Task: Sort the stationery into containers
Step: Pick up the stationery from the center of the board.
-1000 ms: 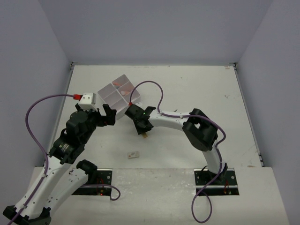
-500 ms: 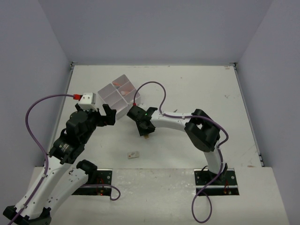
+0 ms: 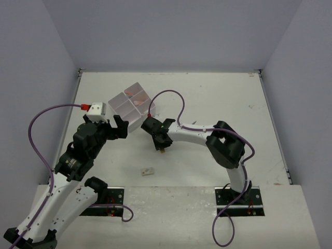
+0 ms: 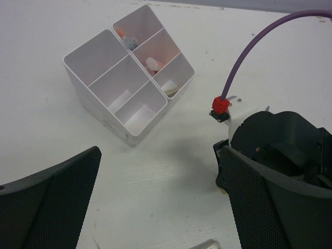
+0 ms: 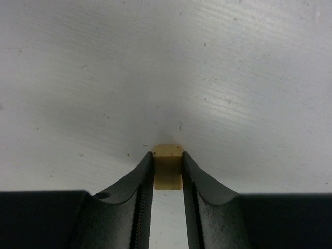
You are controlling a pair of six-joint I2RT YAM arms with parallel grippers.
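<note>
1. Top view: the containers, a 2x3 white block turned diamond-wise, sit on the table left of centre.
2. The left gripper hangs just near-left of the block, jaws wide apart and empty.
3. The right gripper points down at the table just near-right of the block, with a beige eraser at its tip.
4. A white eraser lies alone nearer the arm bases, well apart from both claws.
5. Left wrist view: the left gripper's fingers are spread out to both frame edges, released, nothing between them.
6. The containers are ahead. The compartments on the far-right side hold an orange-and-grey item, a pinkish piece and a small pale item.
7. The right arm's wrist, with its purple cable, sits right of the block.
8. Right wrist view: the right gripper is clenched on the beige eraser. Both fingers press its sides, and the eraser stands upright between the tips.
9. The table is directly below. Can't tell whether the eraser touches it.
</note>
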